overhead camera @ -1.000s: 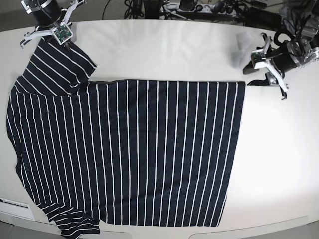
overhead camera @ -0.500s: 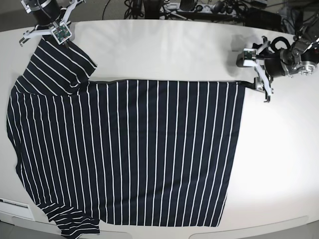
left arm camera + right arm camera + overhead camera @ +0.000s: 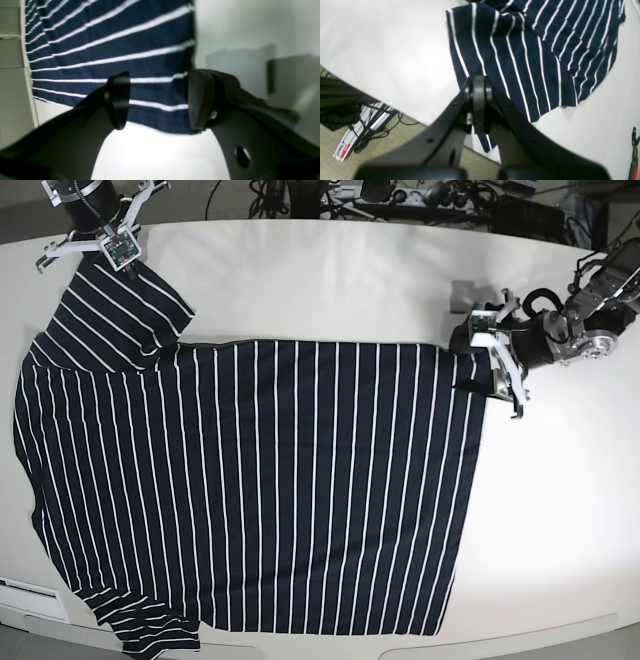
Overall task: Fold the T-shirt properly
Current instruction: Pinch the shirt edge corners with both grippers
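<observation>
While the white bench [image 3: 330, 270] carries the T-shirt [image 3: 260, 490] spread nearly flat, no fold shows yet, so I judge the task barely begun: sleeves and body remain to be folded. Its far sleeve [image 3: 115, 315] lies below the closed, empty right pincer [image 3: 112, 252]; the left pincer [image 3: 478, 360] stands wide at the hem corner. Only the left wrist view shows that corner lying between the jaws, ungripped

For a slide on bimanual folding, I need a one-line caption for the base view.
Striped T-shirt spread on the white table; empty right gripper hovers above a sleeve, open left gripper straddles the hem corner.
</observation>
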Tool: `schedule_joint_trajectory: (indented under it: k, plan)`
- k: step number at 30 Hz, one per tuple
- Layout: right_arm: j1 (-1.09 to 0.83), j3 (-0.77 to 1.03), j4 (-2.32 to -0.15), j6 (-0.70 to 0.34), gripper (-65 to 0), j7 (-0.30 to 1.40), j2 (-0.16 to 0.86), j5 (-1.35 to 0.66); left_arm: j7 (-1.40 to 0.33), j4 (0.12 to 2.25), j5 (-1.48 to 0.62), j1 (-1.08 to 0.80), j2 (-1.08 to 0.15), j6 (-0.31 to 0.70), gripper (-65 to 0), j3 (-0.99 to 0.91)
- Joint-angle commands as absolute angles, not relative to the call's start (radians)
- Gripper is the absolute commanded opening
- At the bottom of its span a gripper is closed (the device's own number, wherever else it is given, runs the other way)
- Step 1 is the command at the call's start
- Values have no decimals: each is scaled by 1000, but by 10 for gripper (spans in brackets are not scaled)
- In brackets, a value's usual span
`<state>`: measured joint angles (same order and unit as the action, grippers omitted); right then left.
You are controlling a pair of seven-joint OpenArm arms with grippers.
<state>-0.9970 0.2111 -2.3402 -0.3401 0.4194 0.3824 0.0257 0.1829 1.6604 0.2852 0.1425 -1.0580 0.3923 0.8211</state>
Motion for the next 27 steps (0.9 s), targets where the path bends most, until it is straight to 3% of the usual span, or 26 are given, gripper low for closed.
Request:
schedule_joint_trajectory:
  k: [1, 2, 5, 7, 10, 11, 23, 27]
  plan:
    - [-1006, 216, -2356, -324, -650, 404, 391, 25, 134, 1642, 318, 144, -1063, 427, -275, 832]
    - [-1006, 216, -2356, -324, -648, 404, 391, 25, 135, 1636, 318, 146, -1056, 426, -275, 832]
    - [-1006, 216, -2356, -330, -547, 404, 391, 25, 133, 1634, 318, 147, -1046, 427, -287, 832]
    - [-1005, 216, -2356, -351, -481, 403, 391, 25, 131, 1634, 318, 147, -1047, 426, -387, 832]
    - [-1004, 216, -2356, -356, -393, 403, 391, 25, 127, 1634, 318, 147, -1047, 424, -628, 832]
    - [-1000, 216, -2356, -356, -375, 403, 391, 25, 126, 1634, 318, 147, -1047, 422, -650, 832]
    - [-899, 215, -2134, -457, -360, 392, 390, -29, 92, 1634, 318, 147, -1047, 362, -650, 832]
    - [-863, 215, -2047, -448, -315, 392, 391, -23, 94, 1634, 318, 147, -1047, 363, -650, 832]
